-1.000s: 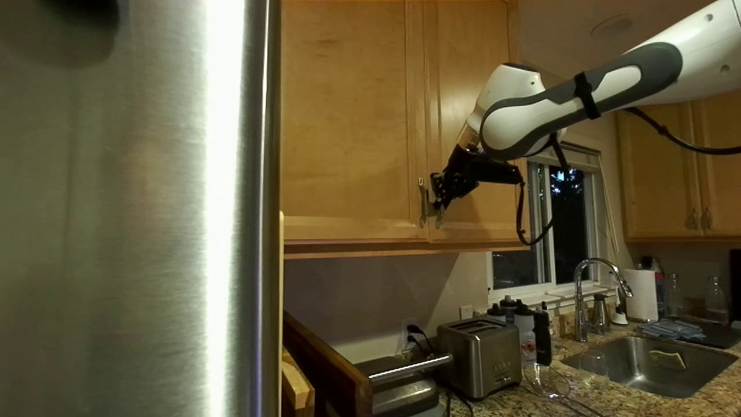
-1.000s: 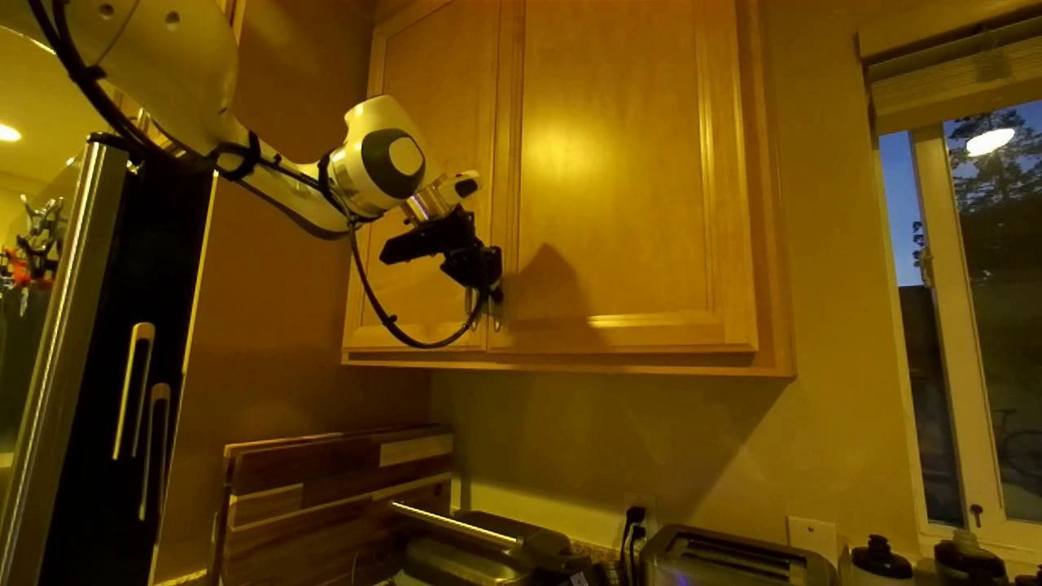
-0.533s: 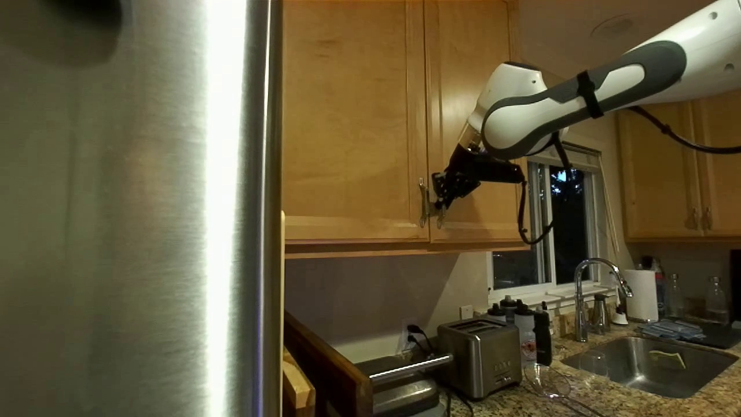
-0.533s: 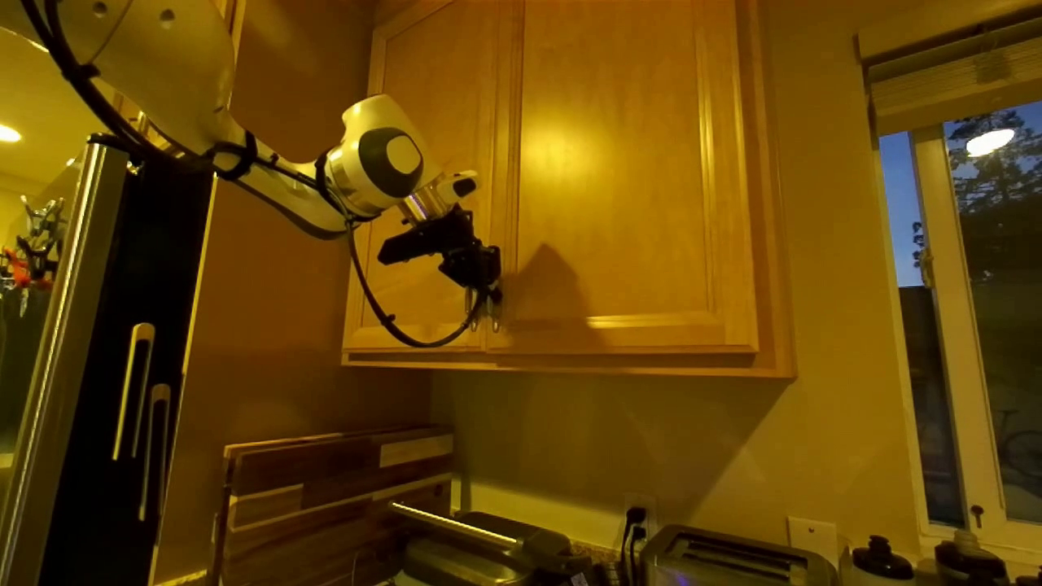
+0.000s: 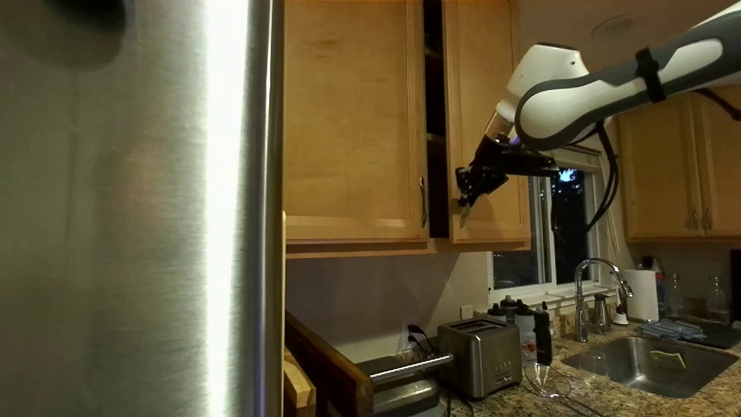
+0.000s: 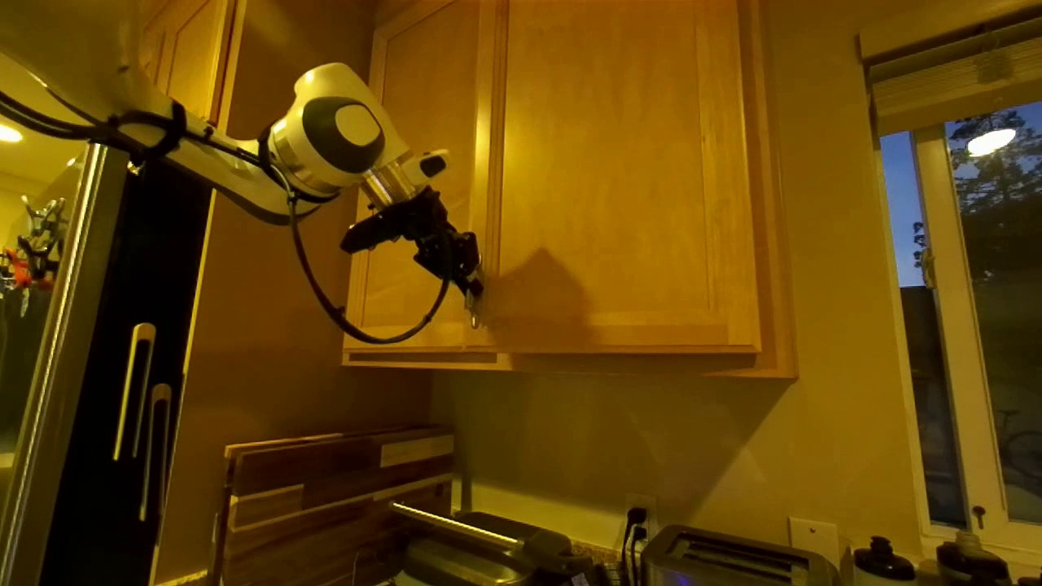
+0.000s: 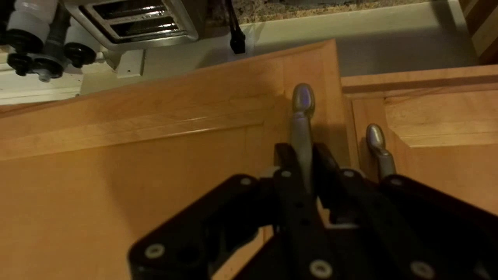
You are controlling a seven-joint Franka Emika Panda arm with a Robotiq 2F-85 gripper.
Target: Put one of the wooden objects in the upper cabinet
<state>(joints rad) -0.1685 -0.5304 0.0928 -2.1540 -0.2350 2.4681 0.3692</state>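
above the speckled granite counter [image 5: 509, 403], we clamp the honey-oak upper cabinet's [image 6: 619, 179] silver bar handle [image 7: 303, 103] with our black two-fingered gripper [image 7: 304, 161].

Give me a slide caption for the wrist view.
Gripper closed on the silver handle of the ajar upper cabinet door, toaster at top left.
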